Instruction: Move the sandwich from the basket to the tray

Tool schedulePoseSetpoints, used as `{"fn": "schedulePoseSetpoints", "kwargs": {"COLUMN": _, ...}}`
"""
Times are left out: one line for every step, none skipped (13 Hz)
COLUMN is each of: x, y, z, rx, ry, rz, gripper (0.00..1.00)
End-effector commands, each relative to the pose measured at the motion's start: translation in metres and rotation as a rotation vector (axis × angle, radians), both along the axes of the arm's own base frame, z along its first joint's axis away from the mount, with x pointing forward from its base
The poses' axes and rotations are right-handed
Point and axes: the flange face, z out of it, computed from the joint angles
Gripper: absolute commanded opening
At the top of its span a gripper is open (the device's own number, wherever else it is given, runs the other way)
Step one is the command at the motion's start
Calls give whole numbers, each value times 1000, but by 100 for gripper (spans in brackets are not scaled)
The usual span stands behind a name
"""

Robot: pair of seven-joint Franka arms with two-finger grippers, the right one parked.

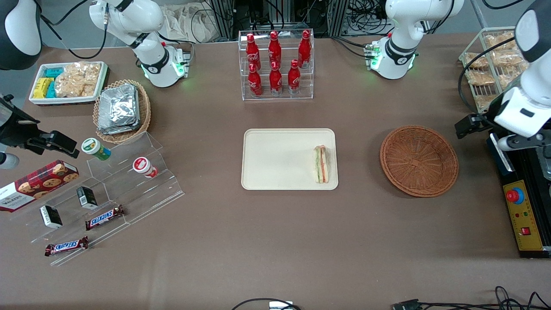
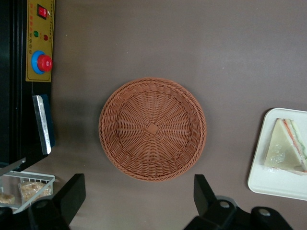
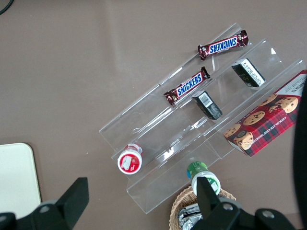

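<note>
Sandwich (image 1: 321, 164), your pale clear-wrapped wedge striped green and red-orange, lies at the tray's (image 1: 275, 159) three o'clock edge; your pincer (image 2: 139, 201) hangs wide open, holding nothing, above the basket (image 2: 152, 128).

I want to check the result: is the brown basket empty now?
Yes, empty. The basket shows only bare weave; the sandwich lies on the tray. The open gripper hovers above the basket.

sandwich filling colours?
Green and red-orange layers in the sandwich, clearest in front view; open end effector above basket.
</note>
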Motion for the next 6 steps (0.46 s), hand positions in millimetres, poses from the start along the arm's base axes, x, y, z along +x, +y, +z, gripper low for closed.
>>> {"fn": "schedulePoseSetpoints", "kwargs": {"x": 1, "y": -4, "z": 8, "rx": -34, "ry": -20, "rz": -18, "gripper": 100}}
{"fn": "schedulePoseSetpoints", "kwargs": {"x": 1, "y": -5, "z": 8, "rx": -44, "ry": -21, "rz": -17, "gripper": 100}}
{"fn": "schedulePoseSetpoints", "kwargs": {"x": 1, "y": -7, "z": 10, "rx": -76, "ry": -25, "rz": -11, "gripper": 100}}
{"fn": "schedulePoseSetpoints", "kwargs": {"x": 1, "y": -7, "z": 10, "rx": -87, "ry": -25, "rz": -4, "gripper": 100}}
{"fn": "schedulePoseSetpoints", "kwargs": {"x": 1, "y": -8, "z": 11, "rx": -87, "ry": -24, "rz": 2, "gripper": 100}}
{"fn": "schedulePoseSetpoints", "kwargs": {"x": 2, "y": -8, "z": 14, "rx": -80, "ry": -26, "rz": -12, "gripper": 100}}
